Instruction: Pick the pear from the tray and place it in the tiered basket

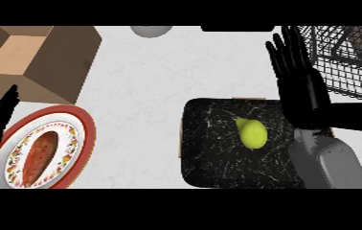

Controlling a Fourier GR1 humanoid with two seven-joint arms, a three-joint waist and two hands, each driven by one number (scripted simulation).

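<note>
- Grey right forearm [329,162] at the counter's [141,80] near right corner, crossing the right edge of the black tray [212,147].
- Right hand [304,95] above it, wide open, fingers straight, past the tray's far right corner and just beside the wire tiered basket [339,56].
- Yellow-green pear [252,133] lying on the tray, about at its centre, near the wrist but apart from it.
- Red-rimmed plate [84,123] at the near left edge, carrying an oblong reddish-brown food [39,155].
- Left hand [8,102] barely showing at the left edge; open or closed, cannot tell.
- Wooden box [50,56] in the far left corner.
</note>
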